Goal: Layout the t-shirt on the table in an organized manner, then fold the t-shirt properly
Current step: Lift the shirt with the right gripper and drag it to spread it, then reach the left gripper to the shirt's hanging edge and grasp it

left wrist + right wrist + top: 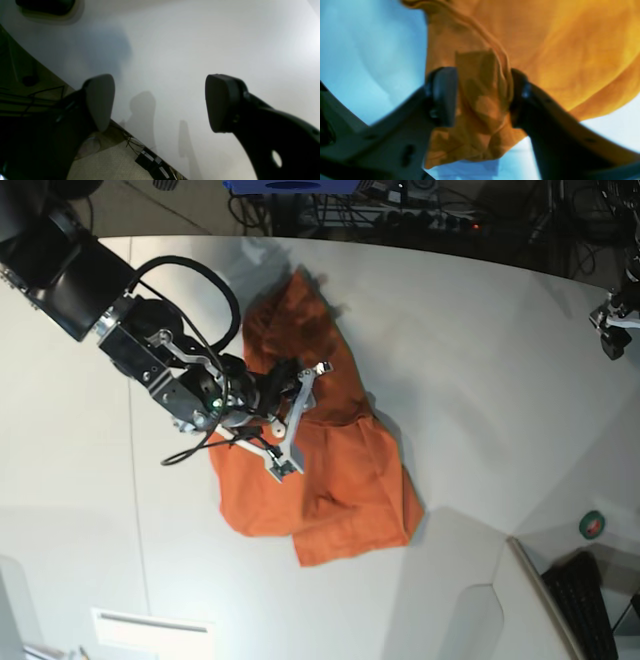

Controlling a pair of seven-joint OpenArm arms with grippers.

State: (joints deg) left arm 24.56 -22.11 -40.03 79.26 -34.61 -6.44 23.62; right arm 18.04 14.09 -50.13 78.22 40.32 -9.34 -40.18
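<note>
The orange t-shirt (330,450) lies crumpled and bunched in the middle of the white table (480,380). My right gripper (298,418) is over the shirt's left part. In the right wrist view its jaws (482,96) are closing on a bunched fold of the t-shirt (557,50), with cloth between both pads. My left gripper (160,102) is open and empty above bare table (200,37) near its curved edge. In the base view it (610,330) is at the far right, well away from the shirt. The neck tag is hidden.
A green tape roll (593,525) and a dark keyboard (590,600) sit on a lower surface at the bottom right. A thin dark seam (135,480) crosses the table's left side. Cables and floor (112,162) show past the table edge. A dark object (45,6) lies at the top left.
</note>
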